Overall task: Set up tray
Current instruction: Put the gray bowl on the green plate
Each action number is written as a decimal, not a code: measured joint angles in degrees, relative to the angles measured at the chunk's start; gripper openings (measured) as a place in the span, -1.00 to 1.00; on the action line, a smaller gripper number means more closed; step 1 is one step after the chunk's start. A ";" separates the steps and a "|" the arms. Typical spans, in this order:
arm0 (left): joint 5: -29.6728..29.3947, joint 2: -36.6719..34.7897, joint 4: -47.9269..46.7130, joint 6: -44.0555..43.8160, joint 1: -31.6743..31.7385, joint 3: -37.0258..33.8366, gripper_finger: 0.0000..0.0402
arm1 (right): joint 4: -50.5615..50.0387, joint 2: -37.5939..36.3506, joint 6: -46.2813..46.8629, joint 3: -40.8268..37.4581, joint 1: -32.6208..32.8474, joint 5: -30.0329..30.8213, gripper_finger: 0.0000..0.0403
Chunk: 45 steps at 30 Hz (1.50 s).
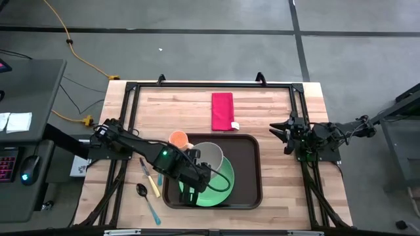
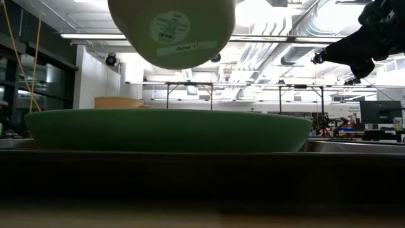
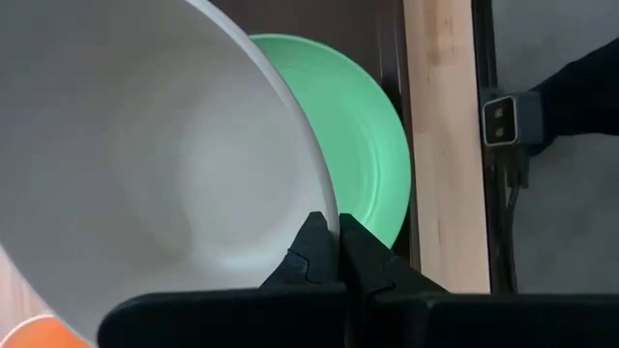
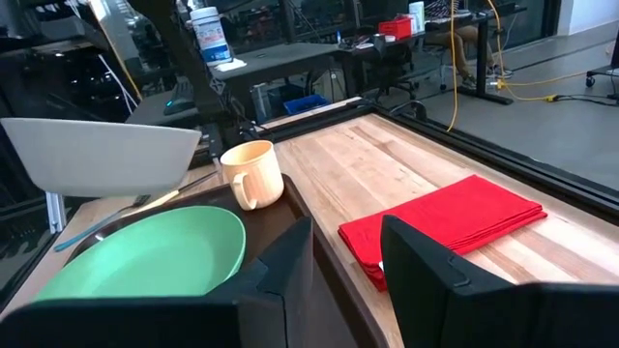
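The dark brown tray (image 1: 252,172) lies in the middle of the wooden table. A round green plate (image 1: 223,187) lies flat inside it, also seen low in the right wrist view (image 4: 145,256). A pale grey bowl (image 1: 210,156) hangs above the plate's far side, with my left gripper (image 1: 195,165) shut on it. In the low view the bowl's labelled underside (image 2: 171,31) floats over the green plate (image 2: 164,130). My right gripper (image 4: 348,261) waits open at the table's right edge (image 1: 279,131), holding nothing. My left gripper pinches the bowl's rim (image 3: 329,208) on the bowl's near left side. One finger (image 3: 311,246) stands inside the bowl and the other (image 3: 366,253) outside. The fingers slant down from the table's left. The bowl (image 4: 106,150) is lifted clear of the plate, mouth up.
An orange cup (image 1: 178,139) stands in the tray's far left corner. Several pieces of cutlery (image 1: 149,187) lie on the wood left of the tray. A folded red napkin (image 1: 223,111) lies beyond the tray's far edge.
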 joint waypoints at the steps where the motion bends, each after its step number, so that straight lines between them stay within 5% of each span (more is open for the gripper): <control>1: 0.04 0.15 -0.02 0.09 -0.01 -0.01 -0.92 | -0.03 0.00 0.01 0.00 0.01 0.00 -0.49; 23: 5.92 4.46 2.72 -1.28 -0.67 -0.05 -0.92 | -0.20 0.15 0.04 0.00 -0.01 0.02 -0.49; 45: 4.33 7.45 -0.51 -0.94 -1.37 0.00 -0.92 | -0.20 1.07 0.44 0.00 -0.01 -0.17 -0.49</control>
